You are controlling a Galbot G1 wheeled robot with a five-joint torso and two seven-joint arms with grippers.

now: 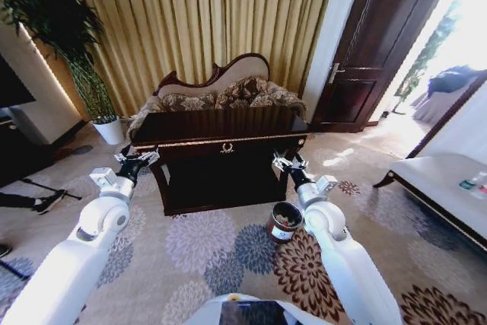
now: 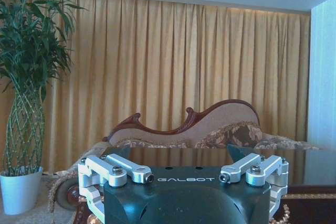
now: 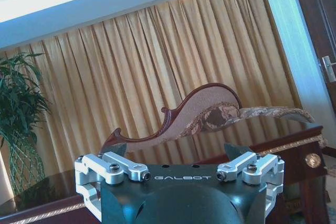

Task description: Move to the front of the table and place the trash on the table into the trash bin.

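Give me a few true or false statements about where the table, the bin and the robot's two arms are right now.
1. The trash bin stands on the carpet beside the right arm. True.
2. The trash bin sits on top of the table. False: it is on the floor in front of the table.
3. Both the left gripper and the right gripper are raised near the table's front corners. True.
4. The right gripper holds a bottle. False: its fingers are open and hold nothing.
5. A sofa stands behind the table. True.
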